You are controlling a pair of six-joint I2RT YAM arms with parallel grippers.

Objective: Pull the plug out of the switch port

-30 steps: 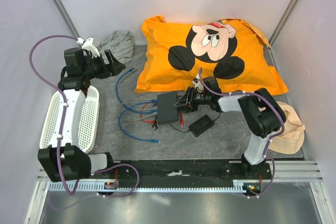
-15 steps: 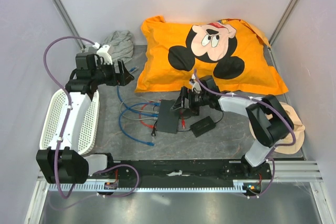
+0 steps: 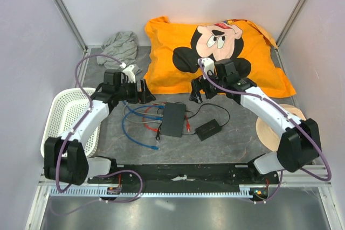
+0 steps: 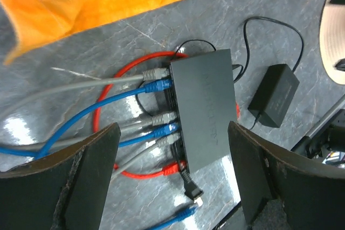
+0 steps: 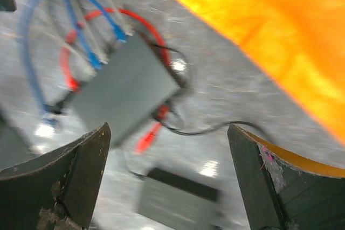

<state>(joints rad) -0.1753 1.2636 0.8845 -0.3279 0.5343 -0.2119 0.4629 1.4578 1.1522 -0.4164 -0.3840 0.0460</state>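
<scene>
**Finger state.** The left fingers (image 4: 91,176) stand spread wide and hold nothing. The right fingers (image 5: 70,179) are likewise spread and empty.

**Position of the switch.** The switch (image 3: 173,119) lies flat on the tabletop (image 3: 237,144) at the centre of the overhead frame. The power brick (image 3: 207,129) lies just to its lower right. Grey and blue plugs (image 4: 161,84) sit in the ports along its left long edge, and a red cable (image 4: 116,87) loops around that side.

**Reason for the arrangement (judgement).** The two arms flank the switch, the left on the port side and the right on the closed side. This probably lets one pair of fingers take a plug while the other steadies the body. Which plug is meant cannot be told.

**Switch relative to the fingers.**
- Left wrist view: the switch sits at frame centre, between the two fingers and beyond them, with no contact. Its port edge faces the finger at lower left.
- Right wrist view: the picture is blurred. The switch appears at centre left, nearer the lower-left finger and clear of both.
- Overhead view: both pairs of fingers stand near the orange pillow (image 3: 167,74), one to the upper left of the switch and one to the upper right.
</scene>
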